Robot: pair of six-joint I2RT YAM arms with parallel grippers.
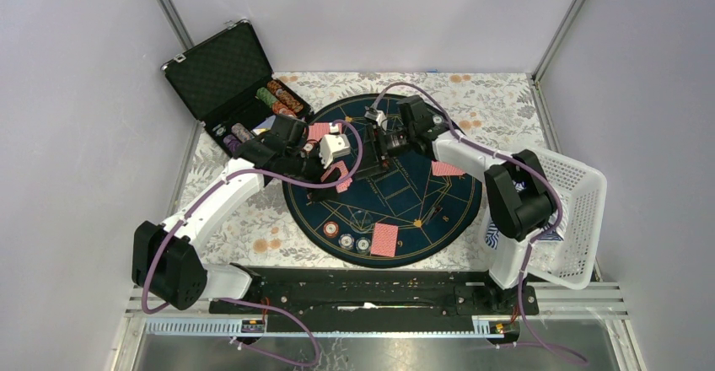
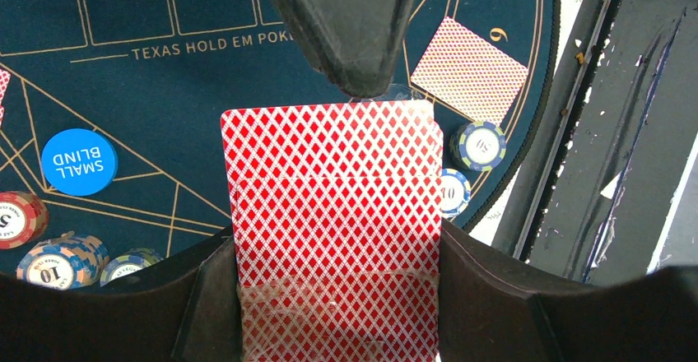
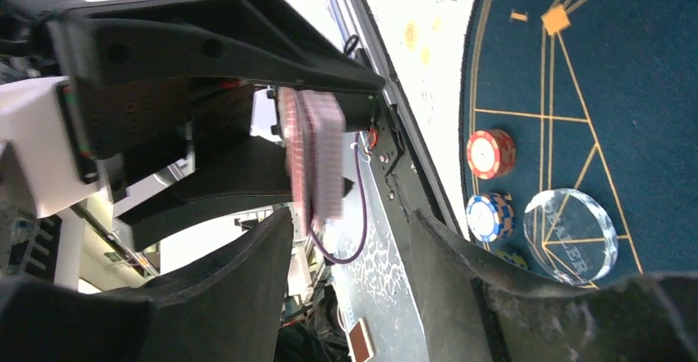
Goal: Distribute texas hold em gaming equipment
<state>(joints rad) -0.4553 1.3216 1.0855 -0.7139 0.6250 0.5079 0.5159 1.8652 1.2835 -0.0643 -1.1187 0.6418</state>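
Red-backed cards [image 2: 333, 214] | clamped between left jaws | end just ahead of open right jaws

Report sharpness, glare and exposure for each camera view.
Top external: even light, sharp across the round mat. Left wrist: crisp; the card deck and mat lettering read clearly. Right wrist: the deck is blurred, the upper left is blown out white, the clear dealer disc is sharp.

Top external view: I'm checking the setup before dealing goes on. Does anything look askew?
No: the white basket at the right edge of the table sits flat, its opening facing up.
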